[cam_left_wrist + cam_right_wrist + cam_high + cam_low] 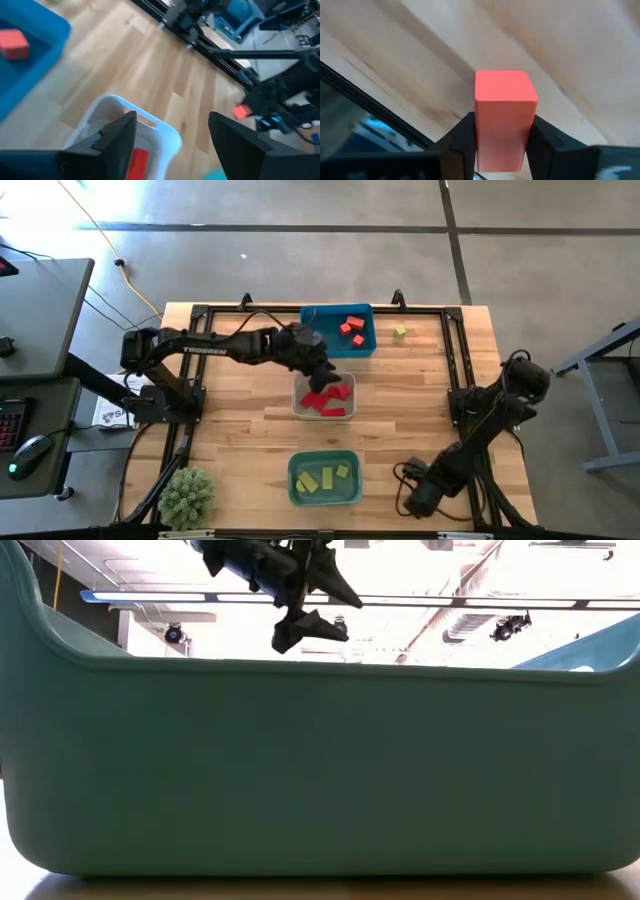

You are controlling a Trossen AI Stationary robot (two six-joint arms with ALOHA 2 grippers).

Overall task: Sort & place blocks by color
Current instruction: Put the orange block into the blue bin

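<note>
blue bin (325,345), clear-grey bin (298,392), teal bin (298,492), plant (186,496)

A lab: concrete floor (300,205); desk (40,310) with keyboard (12,425).

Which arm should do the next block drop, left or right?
Right. The right gripper is shut on an orange block, so it only needs carrying to the blue bin with the other orange ones. The left gripper hangs open and empty over the clear-grey bin.
</note>
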